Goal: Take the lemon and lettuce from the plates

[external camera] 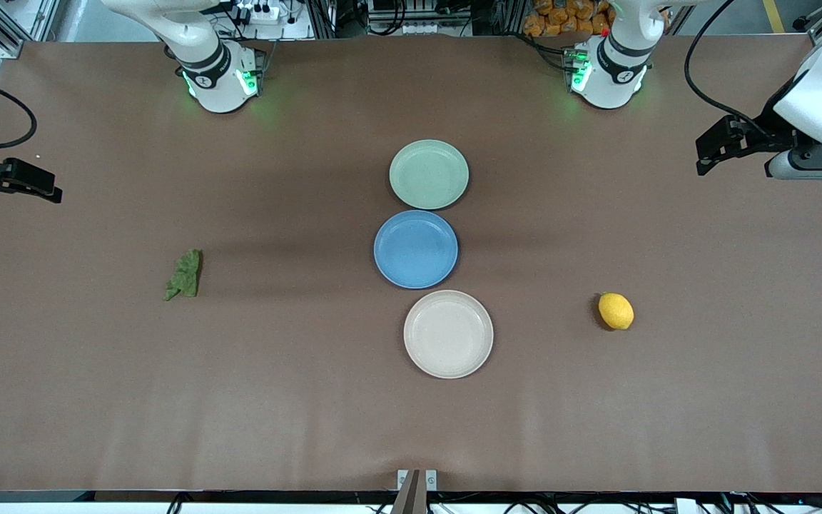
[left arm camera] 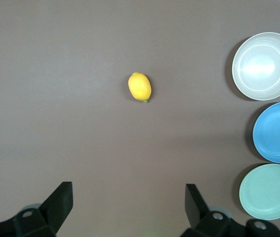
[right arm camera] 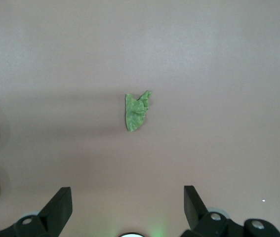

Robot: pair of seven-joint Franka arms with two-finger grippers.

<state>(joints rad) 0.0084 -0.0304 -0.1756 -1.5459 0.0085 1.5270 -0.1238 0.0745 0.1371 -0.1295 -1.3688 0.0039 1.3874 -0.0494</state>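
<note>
The lemon (external camera: 616,311) lies on the bare table toward the left arm's end, off any plate; it also shows in the left wrist view (left arm camera: 140,87). The lettuce (external camera: 184,274) lies flat on the table toward the right arm's end, and shows in the right wrist view (right arm camera: 137,111). The pale green plate (external camera: 429,174) and the beige-cream plate (external camera: 448,333) are empty. My left gripper (external camera: 703,153) is open and empty, high over its end of the table (left arm camera: 128,190). My right gripper (external camera: 51,189) is open and empty over its own end (right arm camera: 127,192).
A blue plate (external camera: 416,248), also empty, sits between the two other plates in a row down the table's middle. The three plates show at the edge of the left wrist view: beige (left arm camera: 264,65), blue (left arm camera: 278,132), green (left arm camera: 269,191).
</note>
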